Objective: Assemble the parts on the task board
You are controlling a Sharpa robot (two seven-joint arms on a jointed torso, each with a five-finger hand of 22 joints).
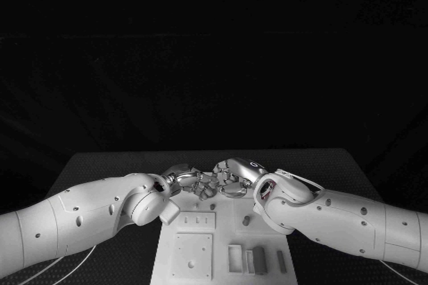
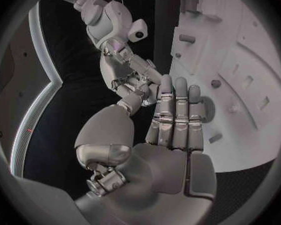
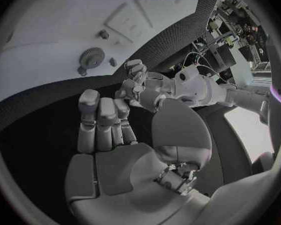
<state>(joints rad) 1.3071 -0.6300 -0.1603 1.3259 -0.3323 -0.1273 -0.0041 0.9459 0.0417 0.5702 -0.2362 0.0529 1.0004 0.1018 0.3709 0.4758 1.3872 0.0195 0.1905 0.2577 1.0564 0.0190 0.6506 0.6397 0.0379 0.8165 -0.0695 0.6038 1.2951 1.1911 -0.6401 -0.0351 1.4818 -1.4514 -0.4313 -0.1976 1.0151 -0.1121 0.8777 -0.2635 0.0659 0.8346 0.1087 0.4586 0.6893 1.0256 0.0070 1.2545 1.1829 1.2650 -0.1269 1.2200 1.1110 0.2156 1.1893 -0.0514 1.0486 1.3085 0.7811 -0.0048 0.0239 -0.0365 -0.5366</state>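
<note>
A: Item one, near edge of the table?
B: Task board (image 1: 192, 260), white, lying flat. Grey parts (image 1: 258, 260) stand in a row at its near right; a recessed square plate sits at its near left.
A: Further back?
B: A slotted panel (image 1: 198, 221) mid-board, small pegs (image 1: 246, 221) beside it.
A: The hands?
B: Left hand (image 1: 185, 178) and right hand (image 1: 234, 177) meet above the board's far end, fingertips close together. Left hand's fingers curl inward, most likely holding something. Right hand's fingers curl inward; whether it holds anything, I cannot tell.
A: Anything else?
B: A gear-like part (image 3: 89, 58) on the board.
</note>
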